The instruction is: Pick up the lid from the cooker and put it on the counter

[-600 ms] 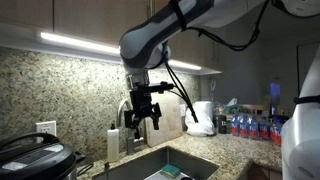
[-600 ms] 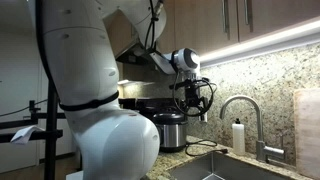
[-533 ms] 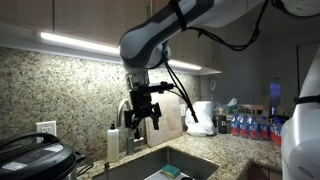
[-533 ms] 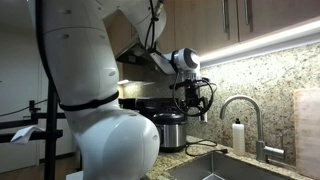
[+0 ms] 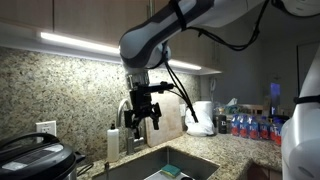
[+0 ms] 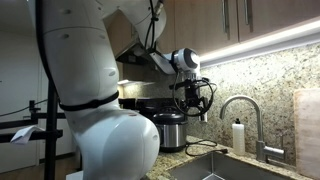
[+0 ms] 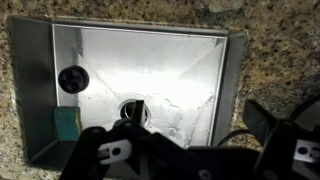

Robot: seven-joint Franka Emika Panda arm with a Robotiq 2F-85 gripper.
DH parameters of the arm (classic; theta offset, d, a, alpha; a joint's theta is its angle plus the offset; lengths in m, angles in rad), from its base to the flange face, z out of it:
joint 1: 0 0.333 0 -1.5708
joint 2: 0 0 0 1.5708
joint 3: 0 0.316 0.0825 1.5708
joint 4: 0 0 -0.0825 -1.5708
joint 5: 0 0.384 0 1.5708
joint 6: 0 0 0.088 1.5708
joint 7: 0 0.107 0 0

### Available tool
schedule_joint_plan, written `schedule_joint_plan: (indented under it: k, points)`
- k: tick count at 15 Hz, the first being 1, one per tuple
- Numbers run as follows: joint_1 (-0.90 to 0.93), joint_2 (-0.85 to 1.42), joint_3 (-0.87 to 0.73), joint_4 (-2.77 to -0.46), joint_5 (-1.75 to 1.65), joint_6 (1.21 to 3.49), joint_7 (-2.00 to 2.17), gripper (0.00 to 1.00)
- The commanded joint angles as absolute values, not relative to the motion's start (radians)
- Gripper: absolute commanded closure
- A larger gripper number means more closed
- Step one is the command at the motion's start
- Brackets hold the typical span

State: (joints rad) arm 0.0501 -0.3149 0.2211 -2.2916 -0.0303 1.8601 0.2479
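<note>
The cooker stands at the lower left on the counter, with the black lid and its silvery ring resting on top. In an exterior view the cooker shows partly behind the robot's white body, with the lid on it. My gripper hangs in the air over the sink, well apart from the cooker. It is open and empty, and it also shows in an exterior view. In the wrist view the gripper looks straight down into the sink; the cooker's edge shows at the right edge of that view.
The steel sink lies below, with a drain and a green sponge. A faucet and a soap bottle stand at the backsplash. A paper towel roll and several bottles are on the right.
</note>
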Motion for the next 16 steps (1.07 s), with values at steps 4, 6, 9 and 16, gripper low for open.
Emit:
schedule_joint_plan:
  k: [4,6,9,16]
  points:
    - [0.097,-0.341,0.217,-2.33,-0.008,1.9,0.271,0.0]
    - [0.124,-0.367,0.226,-2.369,0.041,1.953,0.305,0.0]
    - [0.17,-0.433,0.257,-2.472,0.147,2.101,0.433,0.0]
    - [0.248,-0.538,0.346,-2.649,0.35,2.456,0.639,0.0]
